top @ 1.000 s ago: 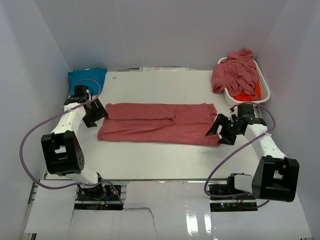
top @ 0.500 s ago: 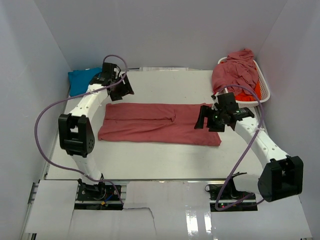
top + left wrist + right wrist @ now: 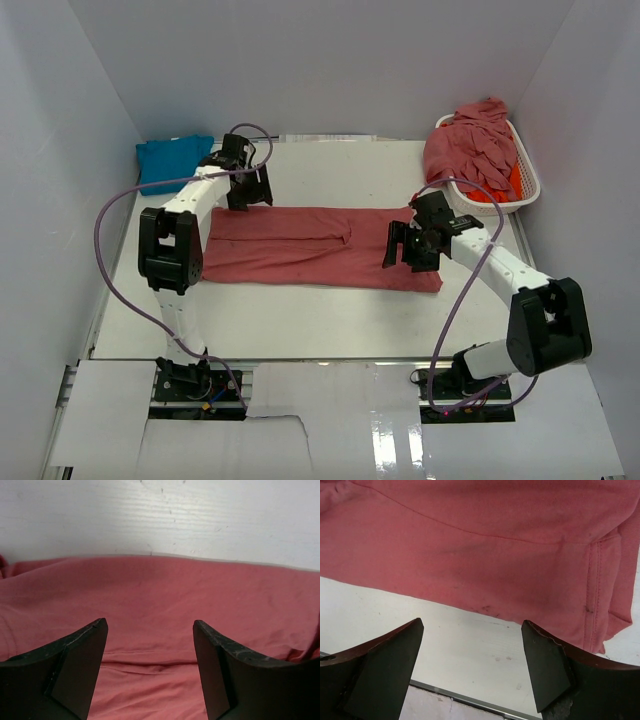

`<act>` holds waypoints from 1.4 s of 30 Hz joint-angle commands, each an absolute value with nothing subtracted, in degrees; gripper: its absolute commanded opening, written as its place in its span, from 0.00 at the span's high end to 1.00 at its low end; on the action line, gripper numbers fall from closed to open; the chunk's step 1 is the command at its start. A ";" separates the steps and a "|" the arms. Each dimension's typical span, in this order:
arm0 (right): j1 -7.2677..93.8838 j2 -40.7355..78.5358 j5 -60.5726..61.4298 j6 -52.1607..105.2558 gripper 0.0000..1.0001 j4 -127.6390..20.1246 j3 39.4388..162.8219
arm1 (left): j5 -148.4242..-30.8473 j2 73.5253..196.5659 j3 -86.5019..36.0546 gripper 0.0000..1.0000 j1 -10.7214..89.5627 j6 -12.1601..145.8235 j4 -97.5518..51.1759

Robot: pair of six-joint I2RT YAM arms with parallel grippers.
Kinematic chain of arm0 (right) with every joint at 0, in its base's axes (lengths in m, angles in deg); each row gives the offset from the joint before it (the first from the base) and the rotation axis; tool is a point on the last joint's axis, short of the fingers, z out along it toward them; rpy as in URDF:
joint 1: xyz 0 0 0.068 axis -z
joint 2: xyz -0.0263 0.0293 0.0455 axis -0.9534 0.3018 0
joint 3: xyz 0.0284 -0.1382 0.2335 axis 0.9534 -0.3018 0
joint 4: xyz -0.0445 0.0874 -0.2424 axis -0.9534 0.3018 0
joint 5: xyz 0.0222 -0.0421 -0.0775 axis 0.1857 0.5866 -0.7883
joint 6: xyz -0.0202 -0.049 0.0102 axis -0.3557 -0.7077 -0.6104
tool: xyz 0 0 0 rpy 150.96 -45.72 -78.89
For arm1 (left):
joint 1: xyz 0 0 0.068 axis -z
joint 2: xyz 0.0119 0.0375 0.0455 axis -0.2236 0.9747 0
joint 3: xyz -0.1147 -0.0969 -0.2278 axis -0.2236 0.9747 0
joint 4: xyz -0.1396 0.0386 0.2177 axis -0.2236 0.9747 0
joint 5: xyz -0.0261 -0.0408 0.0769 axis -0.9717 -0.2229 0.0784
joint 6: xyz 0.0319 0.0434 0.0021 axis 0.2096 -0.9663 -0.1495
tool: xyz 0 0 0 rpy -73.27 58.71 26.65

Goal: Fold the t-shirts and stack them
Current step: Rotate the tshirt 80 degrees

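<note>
Scuffed white table point(image 3: 200, 515) beyond left gripper point(image 3: 150, 625); rose shirt point(image 3: 165, 595) below it. Both it and right gripper point(image 3: 472, 625) gape wide, empty. Shirt edges cut off in wrist views.

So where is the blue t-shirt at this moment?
In the top view the blue t-shirt lies in the far left corner of the table, left of the left gripper and beyond the spread red t-shirt.

Bare white table point(image 3: 330, 170) lies open beyond the flat rose-red shirt point(image 3: 300, 258) and along its near edge. A white basket point(image 3: 527, 185) heaped with rose-red shirts point(image 3: 468, 148) blocks the far right corner; a turquoise shirt point(image 3: 172, 158) fills the far left. Grey walls point(image 3: 320, 70) close the left, back and right sides.
</note>
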State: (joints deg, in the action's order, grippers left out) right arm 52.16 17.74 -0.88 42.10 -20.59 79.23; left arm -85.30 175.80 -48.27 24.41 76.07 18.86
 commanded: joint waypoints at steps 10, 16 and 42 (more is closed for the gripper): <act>51.52 21.93 -1.76 42.15 0.14 -24.12 77.62 | -78.84 176.79 -46.48 0.21 24.43 71.16 17.59; 51.43 24.39 -1.94 41.53 0.14 -23.94 78.49 | -75.66 179.26 -47.53 0.21 24.43 71.34 16.80; 52.39 36.16 -2.38 38.72 0.12 -23.15 88.59 | -75.31 181.37 -43.50 0.21 23.47 71.95 16.00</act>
